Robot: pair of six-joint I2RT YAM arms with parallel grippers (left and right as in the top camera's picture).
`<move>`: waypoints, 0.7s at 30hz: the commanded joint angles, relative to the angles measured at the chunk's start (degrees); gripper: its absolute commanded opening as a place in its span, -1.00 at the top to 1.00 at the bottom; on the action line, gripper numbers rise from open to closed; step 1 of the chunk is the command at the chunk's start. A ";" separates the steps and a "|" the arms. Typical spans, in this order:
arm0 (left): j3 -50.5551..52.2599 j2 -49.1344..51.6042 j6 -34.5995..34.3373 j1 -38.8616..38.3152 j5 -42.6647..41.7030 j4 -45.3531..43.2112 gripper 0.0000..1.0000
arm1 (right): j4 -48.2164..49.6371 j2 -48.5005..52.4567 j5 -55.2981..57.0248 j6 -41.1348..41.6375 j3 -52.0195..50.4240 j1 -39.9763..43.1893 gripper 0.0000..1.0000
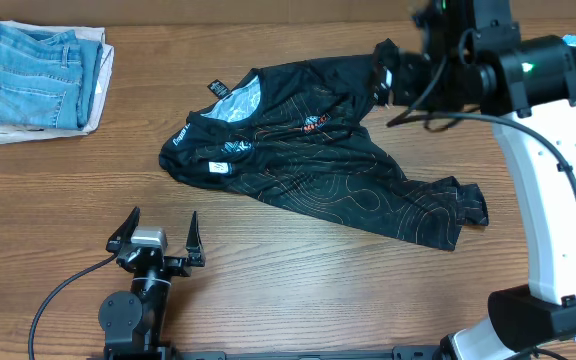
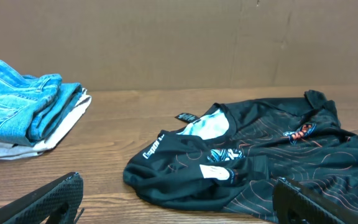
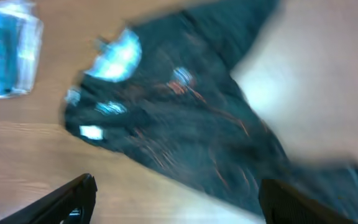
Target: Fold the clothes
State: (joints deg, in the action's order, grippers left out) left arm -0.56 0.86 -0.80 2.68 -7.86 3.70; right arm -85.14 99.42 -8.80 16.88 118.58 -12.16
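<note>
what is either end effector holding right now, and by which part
Nothing is held. The left end effector stands open over the wooden table; the right end effector is open above the black orange-lined sports shirt.

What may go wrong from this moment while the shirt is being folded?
The black shirt lies crumpled, with layers overlapping, so the open right fingers above its far edge may pinch two layers and fold it crooked. The right wrist view is blurred, so aiming could be poor.
</note>
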 commanded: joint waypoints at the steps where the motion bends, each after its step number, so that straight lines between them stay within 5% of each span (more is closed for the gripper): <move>1: 0.28 -0.61 1.49 0.31 0.44 0.04 -1.00 | -7.13 0.55 13.27 16.57 -0.96 3.30 -0.76; 3: 0.28 -0.61 1.51 0.31 0.42 0.04 -0.99 | -10.51 0.55 20.76 24.59 -2.14 5.01 -0.83; 6: 0.28 -0.61 1.51 0.31 0.42 0.04 -1.00 | -9.53 0.57 24.90 24.85 -4.98 7.08 -0.97; 21: 0.28 -0.61 1.51 0.31 0.42 0.04 -0.99 | 14.91 2.38 11.06 1.33 -36.39 17.03 -1.00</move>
State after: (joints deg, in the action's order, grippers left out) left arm -0.56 0.86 -0.80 2.68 -7.86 3.70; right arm -72.86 100.79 7.64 24.36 86.78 3.33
